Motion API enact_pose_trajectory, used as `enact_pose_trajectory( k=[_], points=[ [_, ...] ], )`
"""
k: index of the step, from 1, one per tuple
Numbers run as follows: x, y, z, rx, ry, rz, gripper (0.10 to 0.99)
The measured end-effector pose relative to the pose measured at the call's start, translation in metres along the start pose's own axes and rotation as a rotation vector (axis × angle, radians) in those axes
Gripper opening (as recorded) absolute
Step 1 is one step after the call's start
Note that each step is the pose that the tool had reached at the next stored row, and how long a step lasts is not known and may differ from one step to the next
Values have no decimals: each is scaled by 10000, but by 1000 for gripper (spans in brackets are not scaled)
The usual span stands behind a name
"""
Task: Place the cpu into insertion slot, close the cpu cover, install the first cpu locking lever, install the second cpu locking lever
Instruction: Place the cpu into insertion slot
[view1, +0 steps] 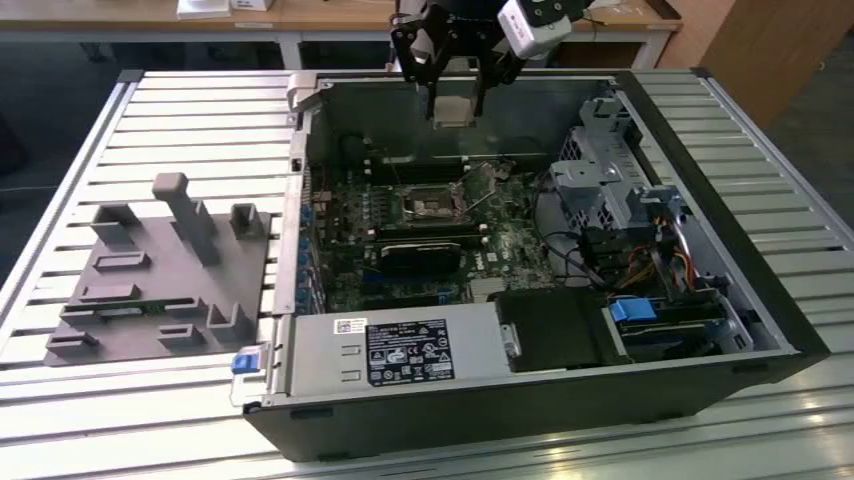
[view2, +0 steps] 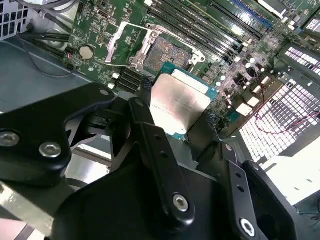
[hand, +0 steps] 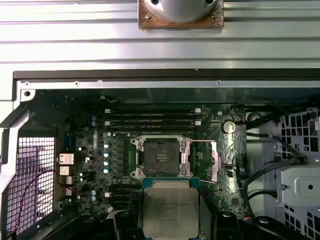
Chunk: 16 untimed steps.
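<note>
One table (view1: 147, 110), slatted metal, runs edge to edge in the exterior view. One open computer case (view1: 534, 425) sits on it, centre to right of frame. One grey fixture plate (view1: 160, 290) lies on the table at left of frame, just beside the case. It carries several upright pegs, and I can't get a clean count.

Inside the case:
- One power supply (view1: 400, 350), lower centre of the exterior view.
- One green board (view2: 92, 25).
- Two banks of long black memory slots (hand: 152, 120), too tightly packed to count.

One gripper (view1: 454, 100) hangs at upper centre of the exterior view, above the case's far wall. Its jaws are clamped on one cpu (view1: 453, 110) by two opposite edges, metal face showing in both wrist views.

The cpu is in the air, well apart from the one insertion slot (hand: 161, 157), which sits mid-board with its dark centre exposed. One cpu cover (hand: 215, 161) is swung open just beside the slot, not over it. One coin cell (hand: 228, 126) sits near the cover.

Hidden or cut off:
- The gripper's upper part runs off the top edge of the exterior view.
- In the second wrist view the black gripper body blocks a large part of the case floor.
- The jaws cover the cpu's gripped edges.
- In the first wrist view the frame edge clips the cpu.
- The power supply hides the board's near strip.
</note>
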<state>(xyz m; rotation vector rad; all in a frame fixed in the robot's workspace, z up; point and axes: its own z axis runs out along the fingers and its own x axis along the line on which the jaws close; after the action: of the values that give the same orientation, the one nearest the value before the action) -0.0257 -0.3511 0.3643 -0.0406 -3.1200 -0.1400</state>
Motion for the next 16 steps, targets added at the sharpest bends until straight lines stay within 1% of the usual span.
enact_pose_trajectory(
  k=[5, 16],
  points=[
    [0, 0, 0, -2, -5, 54, 537],
    [0, 0, 0, -8, -37, 414, 537]
  ],
)
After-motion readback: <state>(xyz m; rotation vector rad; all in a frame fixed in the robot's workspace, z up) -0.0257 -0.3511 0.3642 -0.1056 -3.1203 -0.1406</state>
